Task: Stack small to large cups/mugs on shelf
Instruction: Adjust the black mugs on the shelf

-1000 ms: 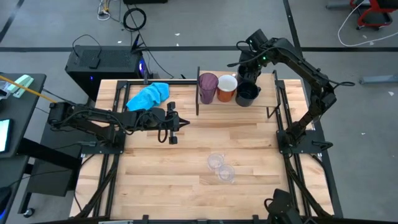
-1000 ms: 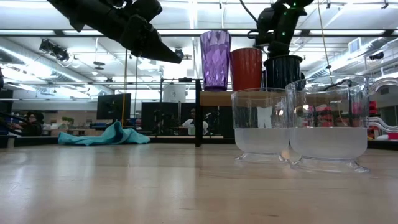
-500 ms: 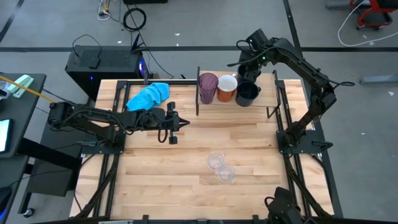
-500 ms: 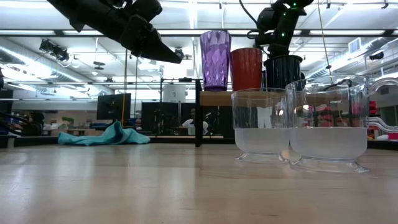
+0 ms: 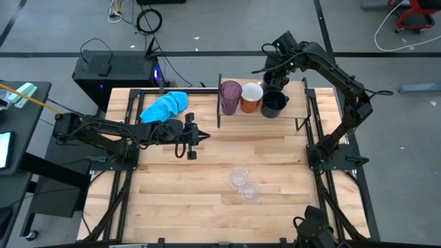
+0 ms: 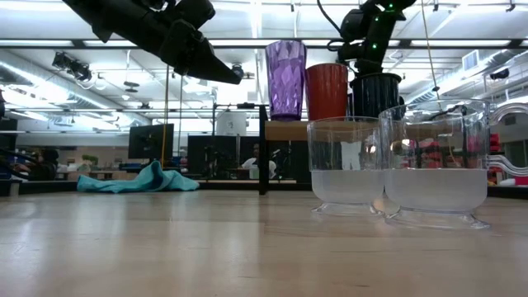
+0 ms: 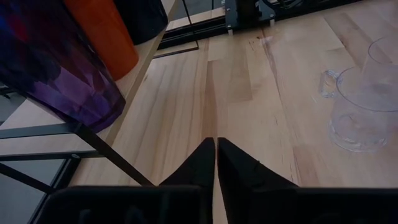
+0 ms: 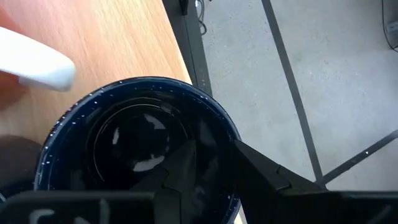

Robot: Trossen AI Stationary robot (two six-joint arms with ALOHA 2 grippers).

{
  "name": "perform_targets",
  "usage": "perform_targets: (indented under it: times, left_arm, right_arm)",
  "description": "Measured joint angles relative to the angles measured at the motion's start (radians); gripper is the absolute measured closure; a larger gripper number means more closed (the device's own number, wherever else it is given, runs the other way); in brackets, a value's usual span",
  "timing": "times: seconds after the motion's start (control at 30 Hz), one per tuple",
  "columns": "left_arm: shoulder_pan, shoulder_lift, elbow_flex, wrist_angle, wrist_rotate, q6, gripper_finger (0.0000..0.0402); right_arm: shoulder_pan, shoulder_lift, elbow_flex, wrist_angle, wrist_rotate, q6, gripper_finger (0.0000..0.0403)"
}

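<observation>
Seen from above, the light wooden board shelf [image 5: 289, 105] with thin dark side panels carries four vessels: a tall translucent purple tumbler [image 5: 229, 97], an orange mug with white inside [image 5: 251, 97] touching it, a black glazed mug [image 5: 274, 103] just beside that, and a second dark mug behind the black one. The right gripper [image 5: 273, 84] sits over the second dark mug's rim, while the left gripper [image 5: 204, 136] waits high over the plank-topped bench [image 5: 207, 207], near a crumpled bright blue cloth [image 5: 165, 105]. Two small clear plastic cups [image 5: 244, 184] stand touching each other, well apart from the shelf. From bench height, those clear cups [image 6: 394, 165] fill the foreground and the shelf row rises behind, the right arm coming down onto the second dark mug [image 6: 376, 93]. The left wrist view shows its own gripper [image 7: 216, 144] pressed together with nothing in it, the purple tumbler [image 7: 50, 62] and the clear cups [image 7: 367, 93] ahead. The right wrist view looks into the second dark mug [image 8: 134, 146]: one finger [image 8: 180, 168] is inside the wall and the other outside, straddling the rim. The mug looks stiff, fairly heavy and slick-glazed, so a rim pinch could let it swing; the clear cups look light, thin and easily squashed, best taken gently across the wall near the rim.
</observation>
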Motion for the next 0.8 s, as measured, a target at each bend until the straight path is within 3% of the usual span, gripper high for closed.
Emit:
perform_targets:
  times: [0.8]
  left_arm:
    - [0.0, 0.0, 0.0, -0.001, 0.0, 0.008, 0.0378]
  right_arm:
    - [0.016, -0.009, -0.039, -0.052, -0.094, -0.052, 0.0292]
